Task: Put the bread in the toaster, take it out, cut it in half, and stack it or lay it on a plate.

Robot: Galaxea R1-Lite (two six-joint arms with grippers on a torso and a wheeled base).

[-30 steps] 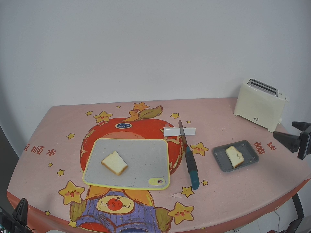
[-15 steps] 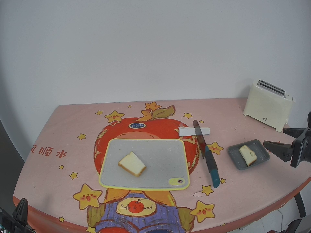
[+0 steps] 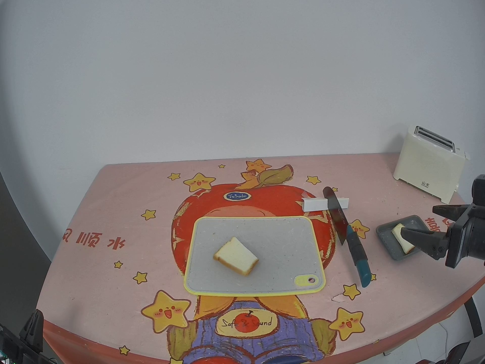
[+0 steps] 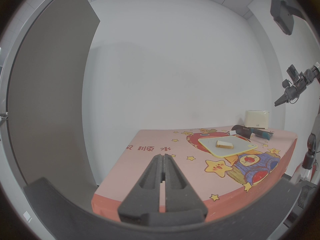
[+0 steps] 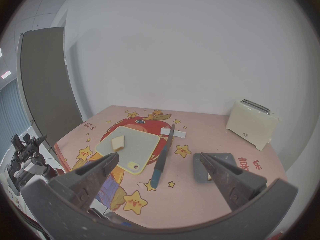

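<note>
My right gripper [image 3: 419,221] is released, jaws spread, at the frame's right edge, overlapping the grey rectangular plate [image 3: 388,232], which holds one pale bread piece [image 3: 402,236]. My left gripper [image 4: 163,160] is clenched, empty. A white bread slice [image 3: 236,255] lies on the grey yellow-rimmed cutting board [image 3: 283,233], centre frame.

You have a yellow-rimmed grey cutting board [image 3: 283,238], teal-handled knife [image 3: 349,239], cream toaster [image 3: 429,170], dark grey plate [image 3: 388,234], pink star-printed table [image 3: 101,279]
</note>
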